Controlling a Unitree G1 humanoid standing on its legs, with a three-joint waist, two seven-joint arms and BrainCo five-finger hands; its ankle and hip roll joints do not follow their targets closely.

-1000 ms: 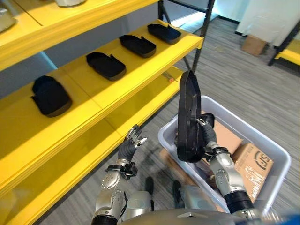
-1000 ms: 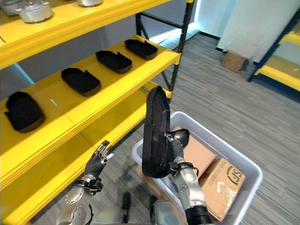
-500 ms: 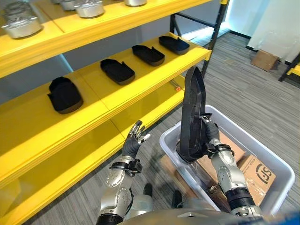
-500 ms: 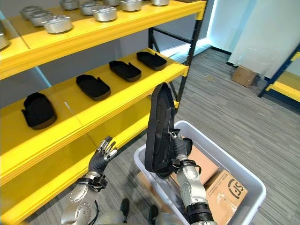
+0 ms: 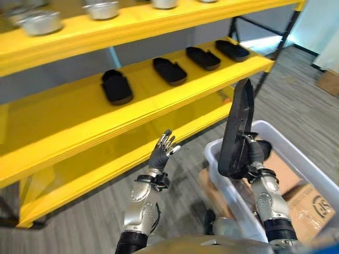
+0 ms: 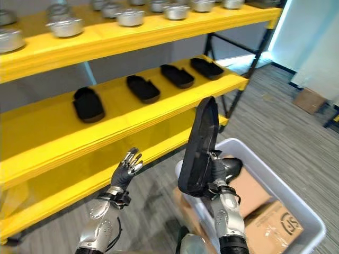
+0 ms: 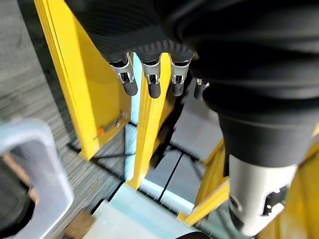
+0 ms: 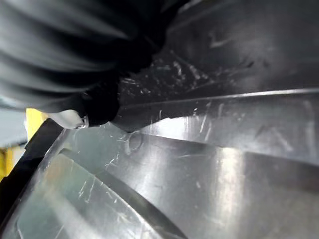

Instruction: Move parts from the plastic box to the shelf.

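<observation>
My right hand [image 5: 253, 154] is shut on a long black plastic part [image 5: 237, 128], held upright above the near corner of the pale grey plastic box [image 5: 312, 174]. The same black part [image 8: 209, 149] shows at very close range in the right wrist view. My left hand [image 5: 161, 152] is raised, open and empty, in front of the lower yellow shelf [image 5: 106, 153]; its fingers [image 7: 149, 82] are straight. Several black parts [image 5: 116, 86] lie in a row on the middle shelf board [image 5: 63, 116].
Cardboard boxes [image 5: 312, 201] sit inside the plastic box. Silver metal pots [image 6: 66, 26] stand on the top shelf. A black shelf post [image 5: 275, 47] rises at the rack's right end. Grey floor [image 5: 302, 95] lies open to the right, with a cardboard box [image 5: 329, 82] far off.
The whole picture has shifted, so the camera has moved and the shelf shows more to the right. My right hand still holds the black part upright; the left hand stays raised and open.
</observation>
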